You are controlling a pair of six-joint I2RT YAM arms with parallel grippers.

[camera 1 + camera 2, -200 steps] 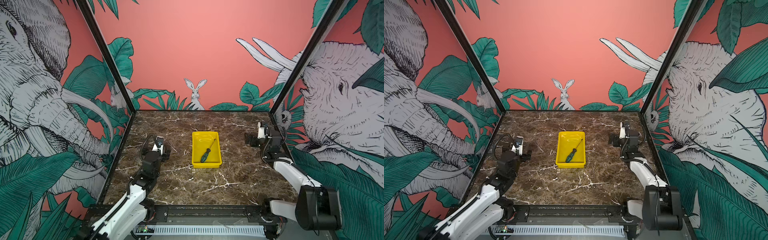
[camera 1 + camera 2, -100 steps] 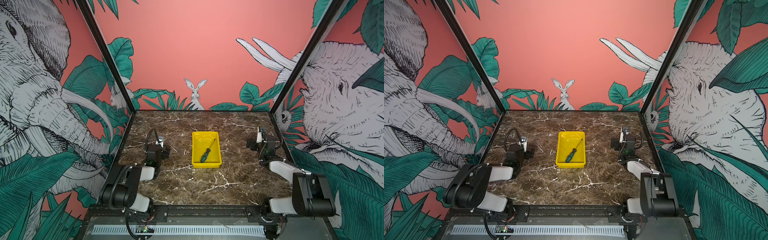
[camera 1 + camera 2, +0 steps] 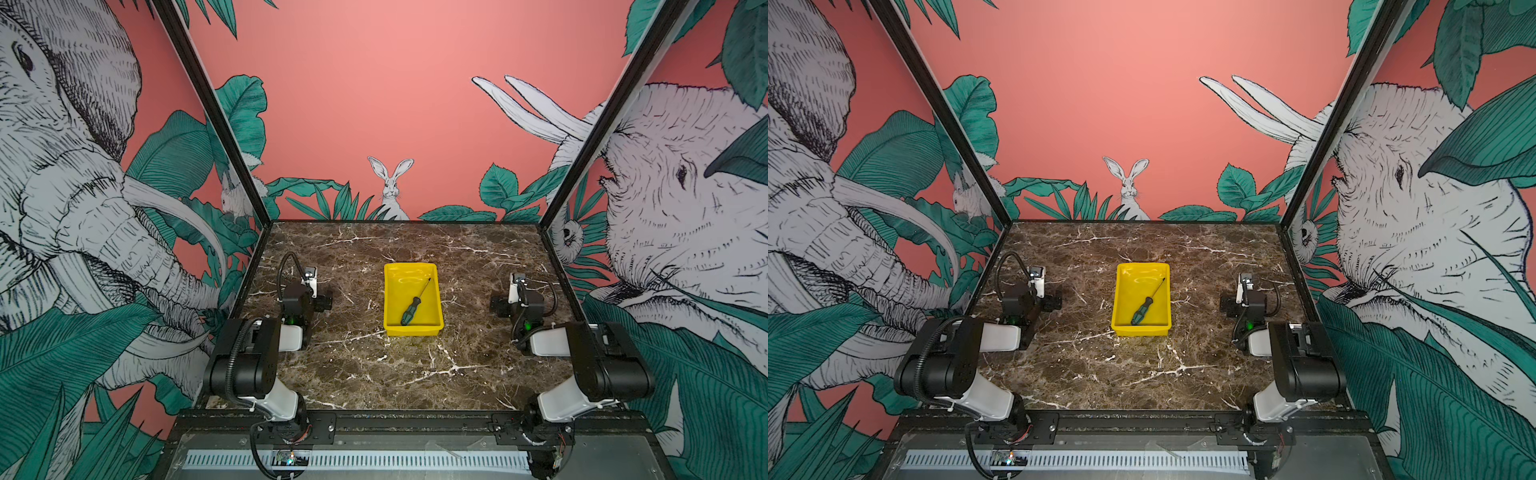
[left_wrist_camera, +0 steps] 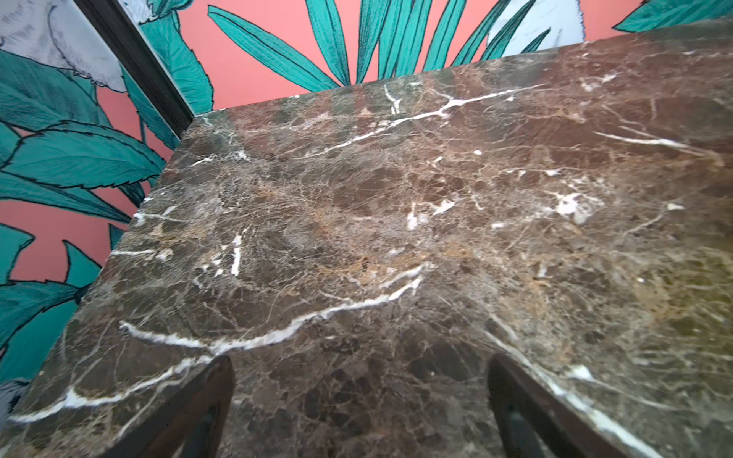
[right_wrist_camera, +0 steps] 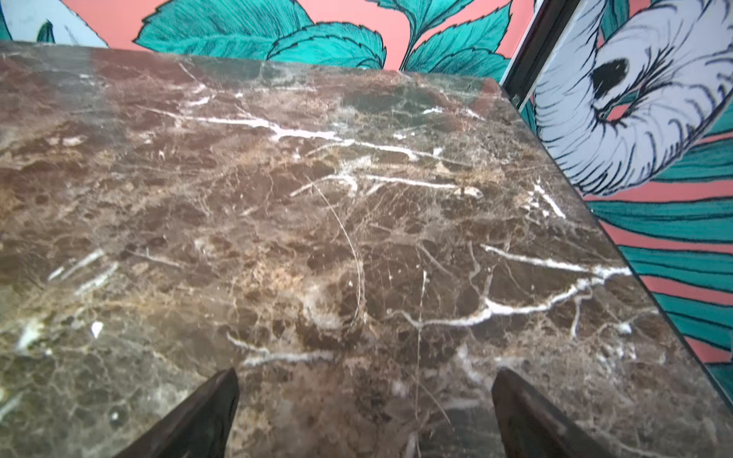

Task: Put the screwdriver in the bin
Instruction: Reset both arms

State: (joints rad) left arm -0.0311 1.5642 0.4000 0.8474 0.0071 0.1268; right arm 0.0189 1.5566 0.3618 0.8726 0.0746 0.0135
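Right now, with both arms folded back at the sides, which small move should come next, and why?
Probably none: I would just stay parked. The screwdriver already lies flat inside the bin, and in the wrist views both pairs of jaws stand open with only bare table between them, so the task looks done.

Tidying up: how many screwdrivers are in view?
1. The screwdriver lies diagonally in the bin, handle toward the near end. Parts of the tabletop are hidden, possibly hiding another.

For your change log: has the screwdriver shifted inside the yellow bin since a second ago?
No. The screwdriver lies on the same diagonal inside the yellow bin.
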